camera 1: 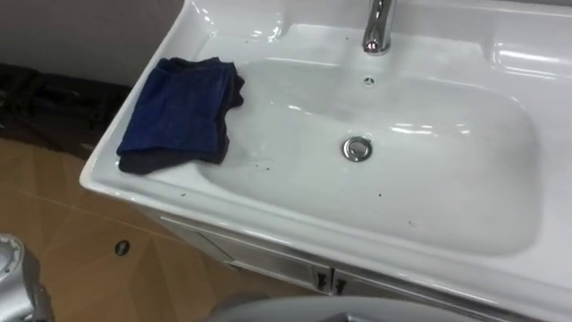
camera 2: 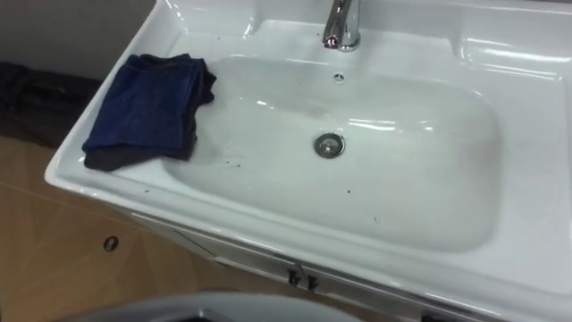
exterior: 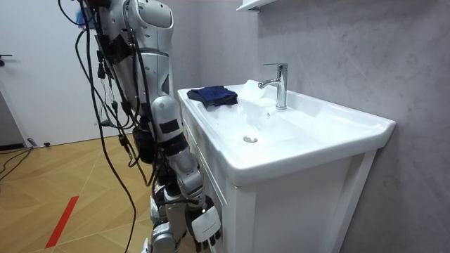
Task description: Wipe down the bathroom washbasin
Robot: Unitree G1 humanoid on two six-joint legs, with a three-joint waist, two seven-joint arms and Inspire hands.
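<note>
**Blue cloth parked on the basin's ledge, hand hanging low**

The white basin (camera 1: pixel 447 179) fills most of the eye views, its bowl running from centre to right of frame. The chrome drain (camera 1: pixel 357 148) sits near the middle and the small overflow hole (camera 1: pixel 369 81) lies above it, just below the chrome faucet (camera 1: pixel 378 27) at the top edge. A few dark specks (camera 1: pixel 259 165) dot the bowl's lower-left slope, and the surface carries a dull sheen. By my reading some wiping is still owed there.

The folded dark-blue cloth (camera 1: pixel 179 112) lies at the left of frame on the flat ledge of the rim. Its right edge reaches the lip where the bowl starts to fall away. It is neatly doubled and lies flat, free of any hand. That spot keeps it dry, clear of the tap and within reach from the front. A cloth lying so fits one waiting to be picked up as well as one laid back after a pass, and the pictures do not settle which.

In the room view the robot stands upright, close against the front of the white vanity cabinet (exterior: pixel 295 204) and facing the basin. Its right hand (exterior: pixel 204 225) hangs at the bottom of that frame beside the cabinet's front, well below the rim and far from the cloth. Whether it is released or clenched I cannot tell, though it carries nothing that I can see
</note>
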